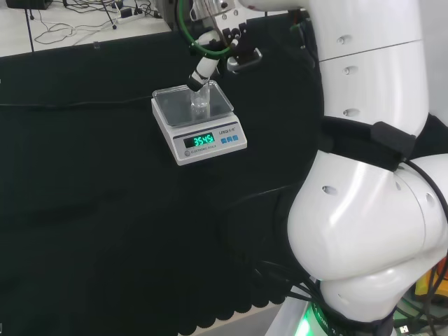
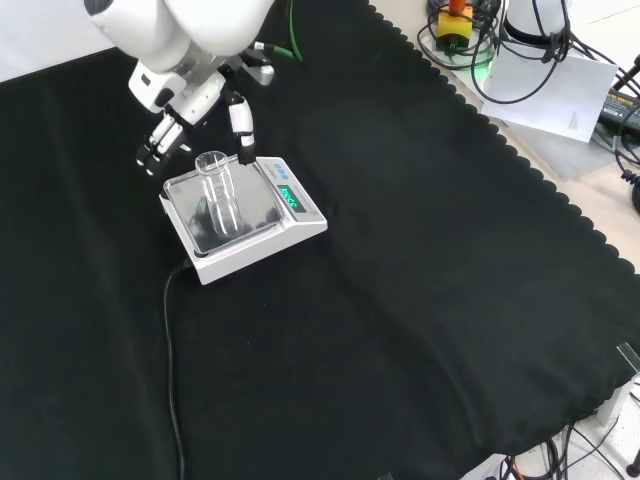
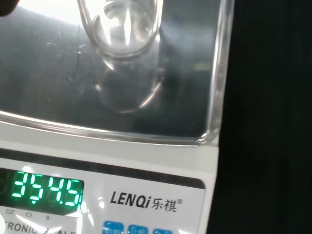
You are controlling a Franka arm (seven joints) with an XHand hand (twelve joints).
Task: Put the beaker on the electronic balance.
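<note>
A clear glass beaker stands upright on the steel pan of the white electronic balance, whose green display is lit. In the front view the beaker sits near the middle of the pan of the balance. The hand hovers just behind and above it, with its fingers and thumb spread to either side of the rim and apart from the glass. In the head view one white finger of the hand points down at the beaker. In the wrist view the beaker appears close up on the balance.
A thin black cable runs from the balance toward the cloth's near edge in the front view. The arm's white links stand at the right of the head view. Cables and papers lie beyond the cloth's scalloped edge.
</note>
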